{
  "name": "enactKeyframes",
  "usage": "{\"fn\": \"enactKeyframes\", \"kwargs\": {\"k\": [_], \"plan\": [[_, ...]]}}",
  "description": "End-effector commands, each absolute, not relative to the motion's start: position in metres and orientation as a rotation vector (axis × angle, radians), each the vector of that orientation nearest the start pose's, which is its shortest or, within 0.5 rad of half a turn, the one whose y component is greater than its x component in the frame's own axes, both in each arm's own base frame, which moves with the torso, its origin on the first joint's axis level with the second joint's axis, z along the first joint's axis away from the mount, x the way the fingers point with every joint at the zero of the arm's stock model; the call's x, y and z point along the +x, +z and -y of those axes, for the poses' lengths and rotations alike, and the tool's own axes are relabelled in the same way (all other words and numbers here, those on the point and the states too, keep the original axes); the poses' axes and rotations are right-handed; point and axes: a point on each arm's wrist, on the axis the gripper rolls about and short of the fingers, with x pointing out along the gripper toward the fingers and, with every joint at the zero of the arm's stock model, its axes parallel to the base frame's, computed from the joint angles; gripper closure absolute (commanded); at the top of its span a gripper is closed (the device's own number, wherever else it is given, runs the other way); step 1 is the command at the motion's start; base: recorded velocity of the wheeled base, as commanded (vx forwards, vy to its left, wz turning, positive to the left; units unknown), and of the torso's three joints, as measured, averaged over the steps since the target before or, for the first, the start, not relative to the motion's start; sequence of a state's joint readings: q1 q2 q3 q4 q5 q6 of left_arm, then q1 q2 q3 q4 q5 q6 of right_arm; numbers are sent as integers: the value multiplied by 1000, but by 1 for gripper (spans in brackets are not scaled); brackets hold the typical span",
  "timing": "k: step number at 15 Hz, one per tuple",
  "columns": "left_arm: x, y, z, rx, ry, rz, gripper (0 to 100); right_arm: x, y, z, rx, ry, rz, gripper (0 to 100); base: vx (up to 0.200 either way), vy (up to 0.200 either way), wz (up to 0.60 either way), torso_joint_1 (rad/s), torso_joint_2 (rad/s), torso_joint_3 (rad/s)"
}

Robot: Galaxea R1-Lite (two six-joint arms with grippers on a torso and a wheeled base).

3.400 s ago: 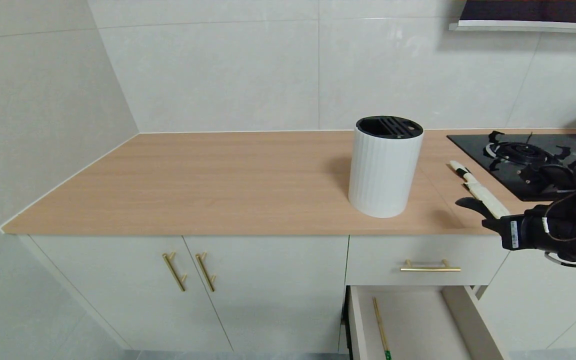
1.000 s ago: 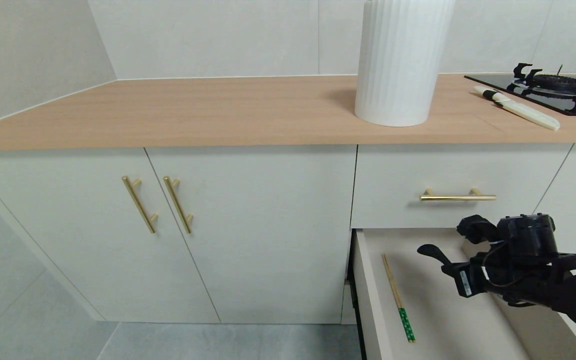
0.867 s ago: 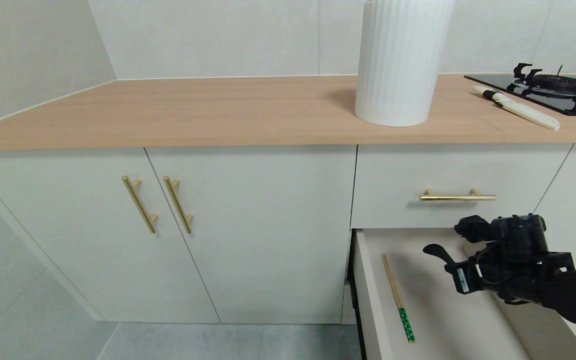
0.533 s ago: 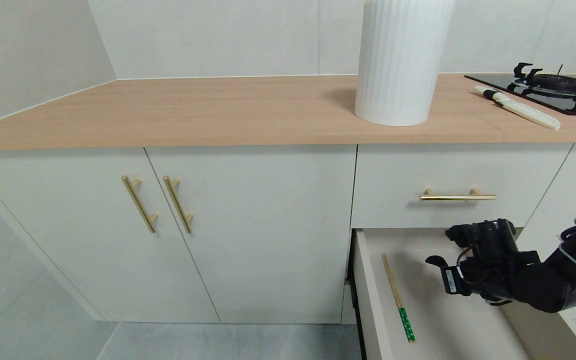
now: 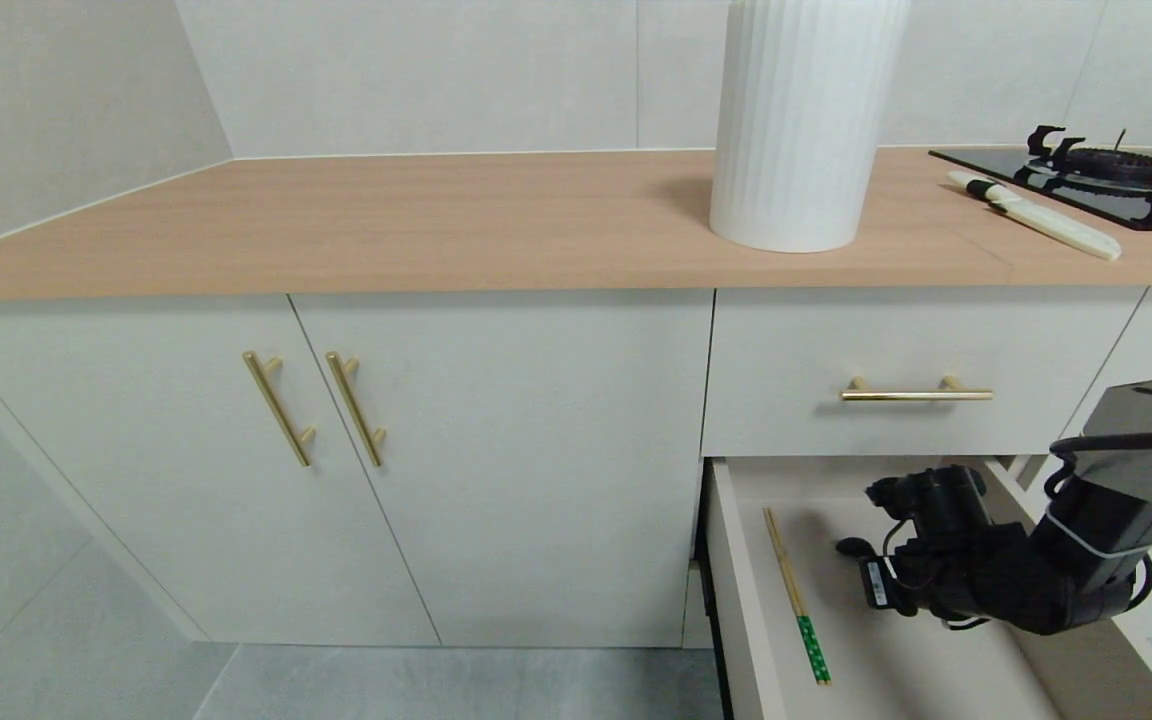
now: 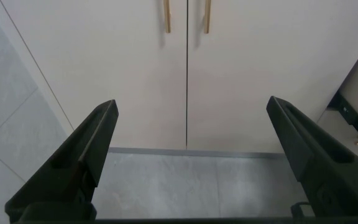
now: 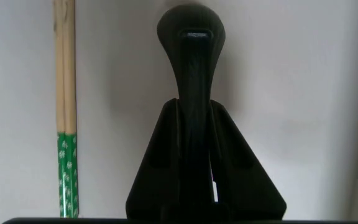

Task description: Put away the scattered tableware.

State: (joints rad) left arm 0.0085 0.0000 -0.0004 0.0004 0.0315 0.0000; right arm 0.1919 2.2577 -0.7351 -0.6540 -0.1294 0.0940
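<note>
My right gripper [image 5: 886,583] is down inside the open drawer [image 5: 733,590], shut on the handle of a black spoon [image 5: 851,547]. The spoon's rounded end [image 7: 190,28] points toward the drawer's left side, just above the floor; my right gripper [image 7: 194,134] clamps its handle. A pair of wooden chopsticks [image 5: 793,603] with green ends lies along the drawer's left wall, beside the spoon [image 7: 65,112]. A cream-bladed knife [image 5: 1034,216] lies on the wooden counter [image 5: 386,215]. My left gripper [image 6: 191,127] hangs open and empty in front of the cabinet doors.
A tall white ribbed holder [image 5: 801,120] stands on the counter above the drawers. A black gas hob [image 5: 1106,170] sits at the far right behind the knife. A shut drawer with a brass handle [image 5: 916,395] overhangs the open one. Double cabinet doors [image 5: 336,450] lie to the left.
The head camera dropped from looking down on the counter to facing the drawers. Over the last second my right gripper sank lower and slightly left into the drawer, still holding the spoon.
</note>
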Motion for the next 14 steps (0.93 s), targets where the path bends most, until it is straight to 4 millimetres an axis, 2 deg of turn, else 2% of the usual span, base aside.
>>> {"fn": "enactKeyframes", "kwargs": {"k": [1, 14], "plan": [[-23, 75, -1, 0, 41, 0, 0, 334, -27, -62, -57, 12, -877, 100, 0, 0, 0, 0, 0, 0], [-23, 75, -1, 0, 41, 0, 0, 335, -28, -62, -60, 5, -873, 100, 0, 0, 0, 0, 0, 0]]}}
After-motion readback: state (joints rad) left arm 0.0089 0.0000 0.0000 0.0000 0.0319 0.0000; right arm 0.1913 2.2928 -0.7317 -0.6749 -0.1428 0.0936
